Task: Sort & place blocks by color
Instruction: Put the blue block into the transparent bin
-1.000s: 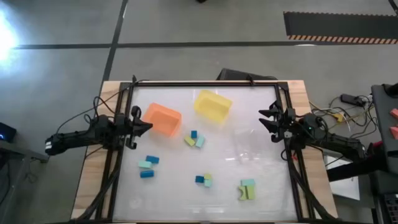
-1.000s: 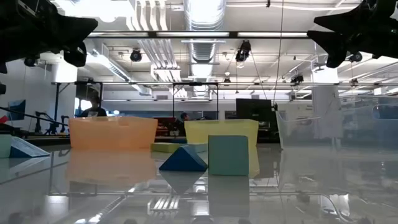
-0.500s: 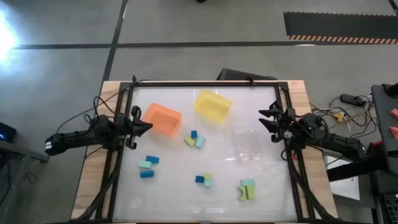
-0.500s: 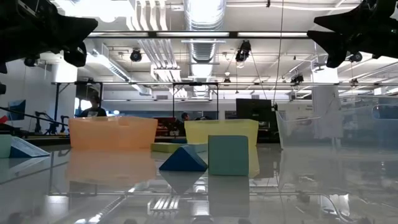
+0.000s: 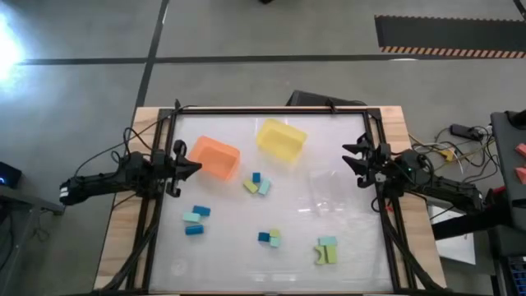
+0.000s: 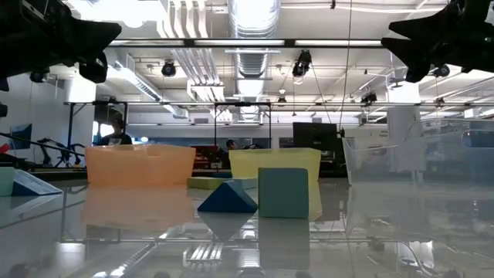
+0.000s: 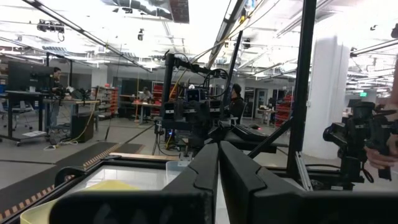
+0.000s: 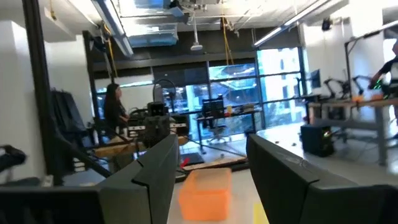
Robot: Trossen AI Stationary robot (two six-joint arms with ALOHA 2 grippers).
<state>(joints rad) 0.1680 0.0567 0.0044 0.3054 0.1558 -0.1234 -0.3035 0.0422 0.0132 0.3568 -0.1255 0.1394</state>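
Small teal, yellow-green and blue blocks lie on the white table in groups: three at the middle [image 5: 257,185], three at the left [image 5: 196,221], a pair near the front [image 5: 269,238], and a teal and yellow-green pair at the front right [image 5: 326,251]. The low view shows a blue wedge [image 6: 228,198] next to a teal cube [image 6: 283,193]. My left gripper [image 5: 187,164] is shut and empty above the table's left edge; its wrist view [image 7: 217,149] shows the fingers together. My right gripper [image 5: 349,159] is open and empty above the right edge, with a gap between its fingers [image 8: 211,149].
An orange tray [image 5: 215,156] stands at the back left and a yellow tray [image 5: 280,138] at the back middle. A clear tray [image 5: 329,193] stands right of the middle. A dark frame [image 5: 271,108] runs around the table. People are in the room beyond.
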